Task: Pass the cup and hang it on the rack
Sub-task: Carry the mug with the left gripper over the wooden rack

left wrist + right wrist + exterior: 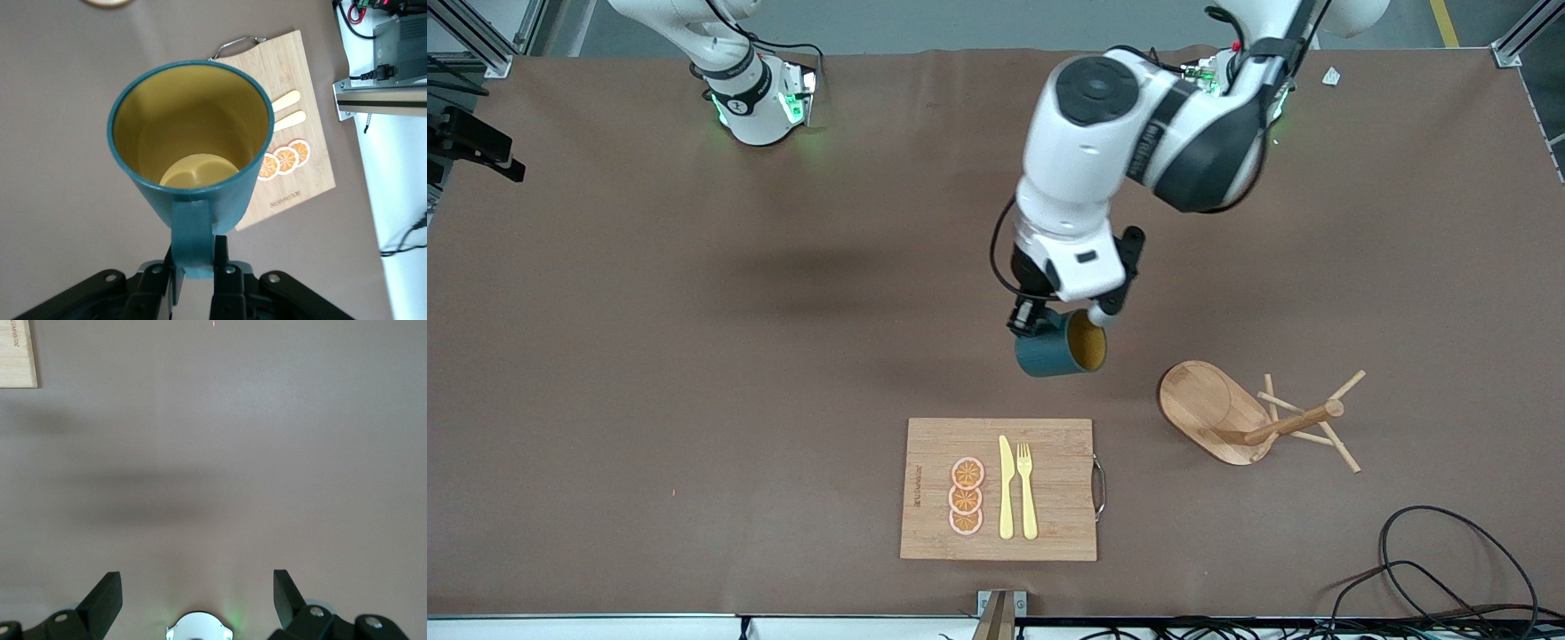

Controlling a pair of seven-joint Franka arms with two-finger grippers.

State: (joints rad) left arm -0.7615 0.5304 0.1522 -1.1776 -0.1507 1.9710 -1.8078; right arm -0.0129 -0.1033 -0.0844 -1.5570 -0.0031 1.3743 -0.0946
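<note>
1. We see the left gripper (1040,324) up in the air over bare table, between the cutting board (1049,444) and the robots' bases, holding the cup (1060,348).
2. Cup is tipped on its side, ochre mouth turned toward the rack (1258,418). We judge that tilt is so the handle can be slid onto a peg.
3. In the left wrist view the fingers (175,280) are pressed tight on the cup's handle (193,233), one each side. The grip is on the handle alone, so the body hangs free.
4. Rack sits toward the left arm's end of the table, level with the cutting board's top edge, well apart from the cup. In the front view its post looks to slant toward the camera, pegs splayed out.
5. Cup not yet hung; the peg approach is what's left, we judge.
6. Risk, we think: a handle-only pinch could let the cup swing when it meets a peg.
7. Right gripper (197,587) waits over bare table, jaws spread wide, holding and touching nothing.
8. On the board: orange slices (966,496), a yellow knife (1006,487) and a fork (1026,489), not in play.
</note>
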